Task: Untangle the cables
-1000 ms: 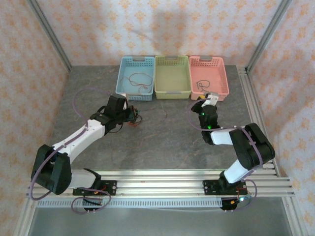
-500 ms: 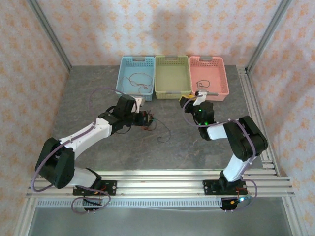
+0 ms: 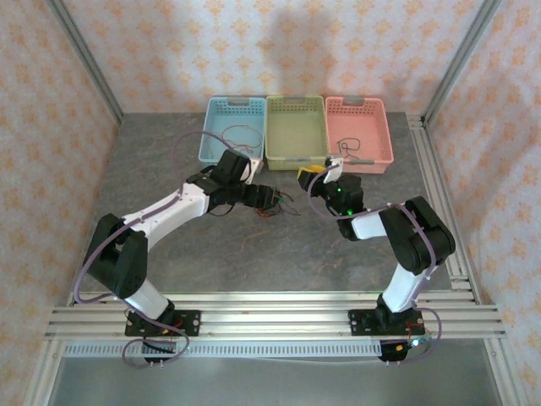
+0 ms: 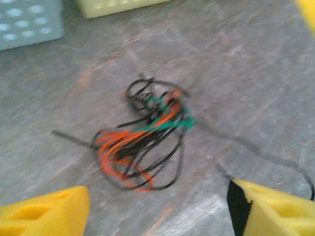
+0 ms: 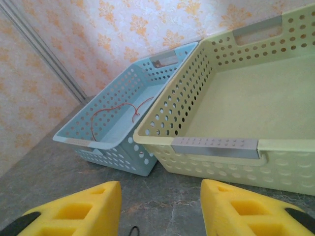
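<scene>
Left gripper [image 4: 157,199] jaws stand wide with nothing between them; right gripper [image 5: 160,196] jaws are parted too, narrower, and also empty. The cables [image 4: 142,142] lie as 1 clump on the table [image 4: 256,73] just ahead of my left fingers [image 4: 49,211] — orange, black and green strands knotted together, with a thin dark tail running off to the right. I judge the step to be choosing a strand to pull free. Next I need 1 grip on a loose end while the other gripper pins the clump. Beyond stand 3 baskets — the blue basket [image 5: 74,140] with a red wire [image 5: 113,110] in it, the yellow-green basket [image 5: 216,146], and the pink basket [image 3: 380,159]. Nothing blocks my approach, though the left wrist view is blurred.
</scene>
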Tool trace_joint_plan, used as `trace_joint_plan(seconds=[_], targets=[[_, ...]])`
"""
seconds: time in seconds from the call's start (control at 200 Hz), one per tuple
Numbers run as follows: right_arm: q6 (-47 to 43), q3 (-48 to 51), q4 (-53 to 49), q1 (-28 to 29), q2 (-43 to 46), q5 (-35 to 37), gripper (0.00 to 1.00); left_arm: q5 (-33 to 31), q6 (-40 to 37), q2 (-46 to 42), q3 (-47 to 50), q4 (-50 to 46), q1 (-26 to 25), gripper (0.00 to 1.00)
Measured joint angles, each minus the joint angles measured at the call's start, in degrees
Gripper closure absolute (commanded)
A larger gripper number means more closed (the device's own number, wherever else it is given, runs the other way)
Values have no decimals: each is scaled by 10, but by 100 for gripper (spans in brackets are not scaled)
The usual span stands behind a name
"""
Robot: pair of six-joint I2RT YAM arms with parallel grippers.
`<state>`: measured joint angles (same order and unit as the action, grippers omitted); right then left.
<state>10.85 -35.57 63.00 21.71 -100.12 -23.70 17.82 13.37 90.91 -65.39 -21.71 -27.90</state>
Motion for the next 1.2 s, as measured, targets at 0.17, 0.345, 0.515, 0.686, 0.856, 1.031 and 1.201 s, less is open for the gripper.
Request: trace_joint_plan(seconds=[0.17,0.345,0.515,0.686,0.856,1.031,1.201], targets=[[-6,0,-15,0,0,4,55,-43,20,-22,6,-41,30,21],[-15,-3,-26,4,0,3,55,-33,33,-45,18,-44,28,32],[-20,-8,-31,9,0,3,55,-18,24,16,-19,-61,8,30],[-21,-8,-35,9,0,4,55,-18,7,124,-125,-92,-6,35],[-22,-8,-39,9,1,4,55,-18,-9,190,-195,-123,-6,41],[-21,-8,-39,9,1,4,55,-18,-23,241,-239,-153,-6,45],[-21,-9,-39,9,1,4,55,-18,-30,268,-257,-170,-6,53]])
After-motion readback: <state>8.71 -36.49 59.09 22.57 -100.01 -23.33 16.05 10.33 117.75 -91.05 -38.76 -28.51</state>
